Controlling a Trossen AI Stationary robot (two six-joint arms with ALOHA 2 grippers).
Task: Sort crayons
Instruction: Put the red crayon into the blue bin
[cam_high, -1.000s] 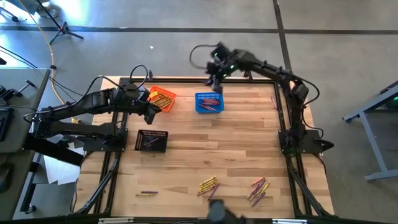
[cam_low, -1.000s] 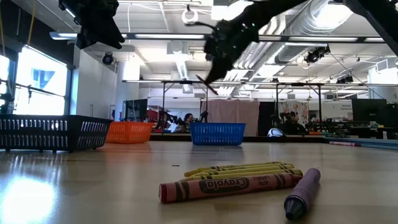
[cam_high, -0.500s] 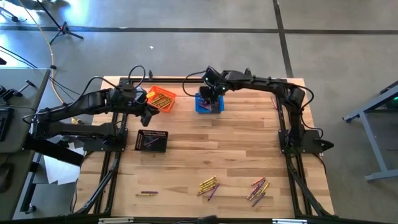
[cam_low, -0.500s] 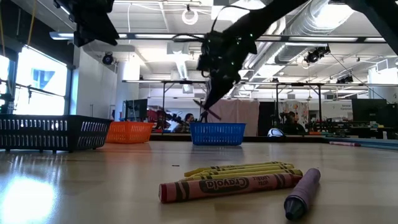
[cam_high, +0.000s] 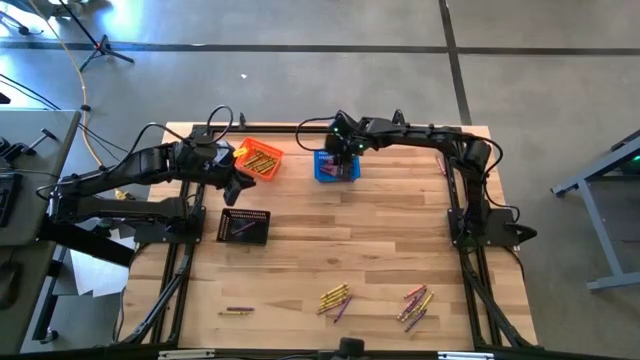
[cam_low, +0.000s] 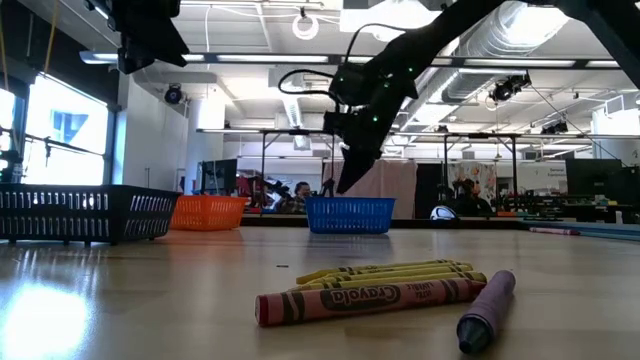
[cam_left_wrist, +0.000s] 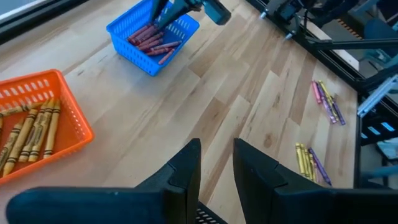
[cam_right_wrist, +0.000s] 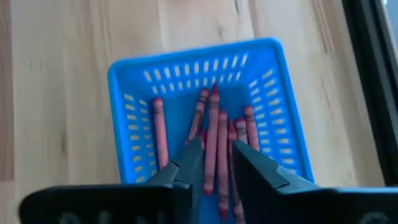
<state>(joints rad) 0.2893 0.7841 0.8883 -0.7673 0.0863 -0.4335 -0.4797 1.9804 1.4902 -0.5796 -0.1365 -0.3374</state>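
My right gripper (cam_right_wrist: 216, 163) hangs open over the blue basket (cam_high: 337, 166), fingers pointing down into it. Several red crayons (cam_right_wrist: 211, 134) lie on the basket's floor, and one shows through the gap between the fingers. My left gripper (cam_left_wrist: 217, 163) hovers open and empty above the table's left side, near the orange basket (cam_high: 258, 158) of yellow crayons (cam_left_wrist: 28, 130). Loose yellow, red and purple crayons (cam_high: 335, 298) lie near the table's front edge.
A black basket (cam_high: 244, 226) with one purple crayon stands left of centre. More loose crayons lie at the front right (cam_high: 417, 305) and front left (cam_high: 237, 311). One crayon (cam_high: 440, 160) lies by the far right rail. Bare wood spans the table's middle.
My right gripper has come down from higher up to just above the blue basket and tipped more steeply downward. The crayon that stuck out below its fingers half a second ago no longer shows there. My left arm has stayed put.
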